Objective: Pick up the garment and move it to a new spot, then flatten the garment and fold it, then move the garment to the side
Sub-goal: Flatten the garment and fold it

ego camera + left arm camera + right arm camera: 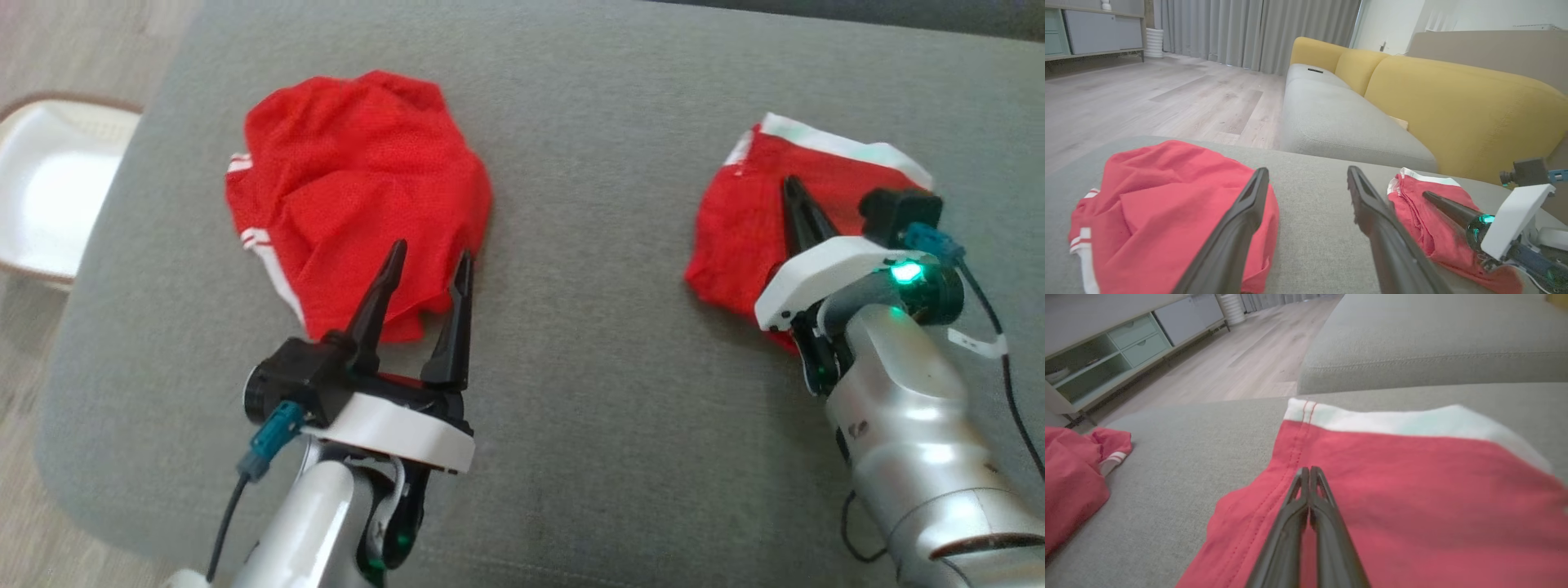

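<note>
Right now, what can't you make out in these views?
- Right wrist view: whether the shut right gripper pinches the folded garment or only rests on it.
- Head view: that garment's near edge, hidden under the right arm.
- Head view: near hem of the crumpled garment, behind the left gripper.
- Head view: white basket, cut off by the left edge.

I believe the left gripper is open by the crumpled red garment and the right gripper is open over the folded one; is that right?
No: the right gripper is shut, fingers pressed together over the folded garment, as the right wrist view shows. The left gripper is open by the crumpled garment.
</note>
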Controlling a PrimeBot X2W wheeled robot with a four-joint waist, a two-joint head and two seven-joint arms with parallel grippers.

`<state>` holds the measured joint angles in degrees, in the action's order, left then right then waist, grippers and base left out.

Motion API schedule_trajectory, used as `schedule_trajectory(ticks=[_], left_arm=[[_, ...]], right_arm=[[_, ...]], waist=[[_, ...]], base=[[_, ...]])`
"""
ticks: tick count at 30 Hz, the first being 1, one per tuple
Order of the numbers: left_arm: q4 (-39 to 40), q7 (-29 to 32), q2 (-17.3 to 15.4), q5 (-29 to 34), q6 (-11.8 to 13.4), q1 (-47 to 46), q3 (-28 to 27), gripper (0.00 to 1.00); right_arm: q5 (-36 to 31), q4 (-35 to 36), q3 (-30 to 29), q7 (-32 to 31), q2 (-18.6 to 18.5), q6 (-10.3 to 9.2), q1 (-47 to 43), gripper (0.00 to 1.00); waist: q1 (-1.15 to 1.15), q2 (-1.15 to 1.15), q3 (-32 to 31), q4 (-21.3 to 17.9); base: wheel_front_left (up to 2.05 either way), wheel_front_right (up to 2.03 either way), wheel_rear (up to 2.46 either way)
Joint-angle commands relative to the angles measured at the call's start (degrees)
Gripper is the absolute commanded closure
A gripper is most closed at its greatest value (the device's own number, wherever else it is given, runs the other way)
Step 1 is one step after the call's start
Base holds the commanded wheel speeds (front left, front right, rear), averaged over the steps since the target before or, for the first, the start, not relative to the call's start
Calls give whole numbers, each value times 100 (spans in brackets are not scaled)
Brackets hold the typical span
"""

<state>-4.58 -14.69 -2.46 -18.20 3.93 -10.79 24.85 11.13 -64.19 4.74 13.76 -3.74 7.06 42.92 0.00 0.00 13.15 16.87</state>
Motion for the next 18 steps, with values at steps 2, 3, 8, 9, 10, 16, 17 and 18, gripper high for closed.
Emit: schedule_trajectory(ticks=[2, 3, 8, 9, 10, 16, 17, 18], left_arm=[[174, -31, -42, 63, -33, -129, -299, 0], [183, -31, -42, 72, -33, -128, -333, 0], [201, -31, -42, 97, -39, -92, -450, 0], [199, -31, -42, 101, -42, -81, -462, 0], [191, -31, -42, 110, -53, -78, -463, 0], [189, -31, -42, 101, -8, -39, -511, 0], [191, -31, -42, 106, 3, -17, -538, 0], [191, -31, -42, 106, 3, -17, -538, 0]], right_arm=[[111, 370, 87, 114, 78, 43, 98, 58], [112, 535, 38, 117, 74, 43, 60, 0], [103, 1439, -102, 122, 77, 43, -440, 0], [92, 1601, -124, 122, 77, 43, -561, 0], [73, 1769, -171, 122, 77, 43, -681, 0], [-25, 2728, -347, 123, 78, 43, -1495, 0], [-21, 2878, -396, 123, 80, 43, -1620, 0], [-21, 2878, -396, 123, 80, 43, -1620, 0]], waist=[[0, 0, -181, -288], [0, 0, -222, -361], [0, 0, -457, -694], [0, 0, -488, -750], [0, 0, -522, -805], [0, 0, -738, -1121], [0, 0, -767, -1178], [0, 0, -767, -1178]], base=[[0, 0, 0], [0, 0, 0], [0, 0, 0], [0, 0, 0], [0, 0, 0], [0, 0, 0], [0, 0, 0], [0, 0, 0]])
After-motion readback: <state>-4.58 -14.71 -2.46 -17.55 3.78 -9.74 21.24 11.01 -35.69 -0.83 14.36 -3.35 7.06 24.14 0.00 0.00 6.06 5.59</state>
